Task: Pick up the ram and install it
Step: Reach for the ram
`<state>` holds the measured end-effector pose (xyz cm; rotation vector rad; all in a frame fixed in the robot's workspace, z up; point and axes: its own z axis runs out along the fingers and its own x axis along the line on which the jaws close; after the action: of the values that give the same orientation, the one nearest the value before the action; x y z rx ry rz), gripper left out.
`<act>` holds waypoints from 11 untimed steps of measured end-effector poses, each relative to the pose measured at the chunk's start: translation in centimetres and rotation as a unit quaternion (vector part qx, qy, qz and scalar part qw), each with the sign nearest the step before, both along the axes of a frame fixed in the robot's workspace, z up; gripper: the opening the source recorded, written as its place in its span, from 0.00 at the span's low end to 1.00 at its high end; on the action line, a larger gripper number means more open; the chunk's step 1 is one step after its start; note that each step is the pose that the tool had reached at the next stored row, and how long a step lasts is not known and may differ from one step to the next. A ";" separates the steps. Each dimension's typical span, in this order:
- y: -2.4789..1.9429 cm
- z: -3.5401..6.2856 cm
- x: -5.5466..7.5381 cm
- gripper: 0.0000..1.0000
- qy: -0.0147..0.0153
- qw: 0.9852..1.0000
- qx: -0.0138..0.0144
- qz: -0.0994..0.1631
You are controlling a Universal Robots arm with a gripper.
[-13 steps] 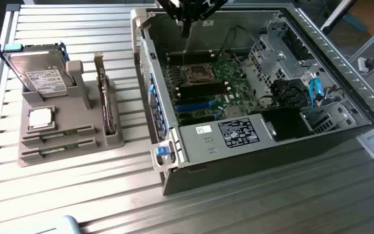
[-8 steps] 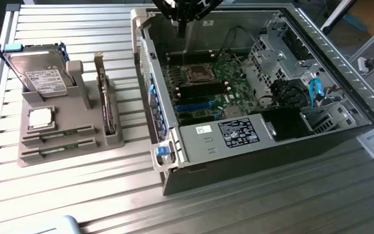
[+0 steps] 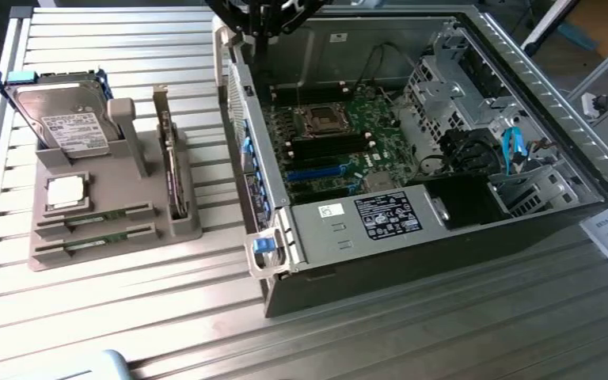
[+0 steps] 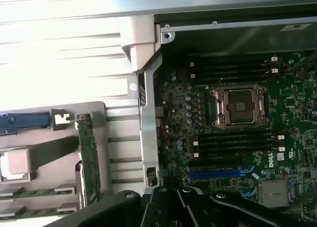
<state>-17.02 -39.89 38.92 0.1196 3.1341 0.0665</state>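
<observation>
Two green ram sticks lie flat in the front slots of a grey holder [image 3: 124, 253], one [image 3: 101, 218] behind the other [image 3: 95, 244]. The wrist view shows them as well, the first ram stick [image 4: 37, 191] and the second [image 4: 39, 210]. My gripper [image 3: 272, 17] hangs high over the far-left corner of the open computer case [image 3: 410, 261], well away from the holder. In the wrist view the gripper [image 4: 171, 191] is shut with nothing between its black fingers. Below it lies the green motherboard [image 4: 297, 158] with empty black memory slots [image 4: 237, 138] beside the CPU socket [image 4: 240, 106].
In the holder, a silver hard drive [image 3: 66, 119] stands at the back, an upright expansion card [image 3: 172, 170] on its right side, and a small square chip [image 3: 66, 192] lies in the middle. The case's power supply [image 3: 389, 215] and drive cage [image 3: 442, 87] rise around the motherboard. A slatted metal table [image 3: 442, 332] carries everything.
</observation>
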 end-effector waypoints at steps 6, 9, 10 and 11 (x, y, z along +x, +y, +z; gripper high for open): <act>0.00 0.00 -2.7 0.11 0.000 1.000 0.000 0.000; 0.00 0.00 -5.0 0.11 0.000 1.000 0.000 0.000; 0.00 0.00 -5.6 0.11 0.000 1.000 0.000 0.000; 0.00 0.00 -6.3 0.11 0.000 1.000 0.000 0.000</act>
<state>-23.36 -39.89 38.93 0.1195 3.1342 0.0664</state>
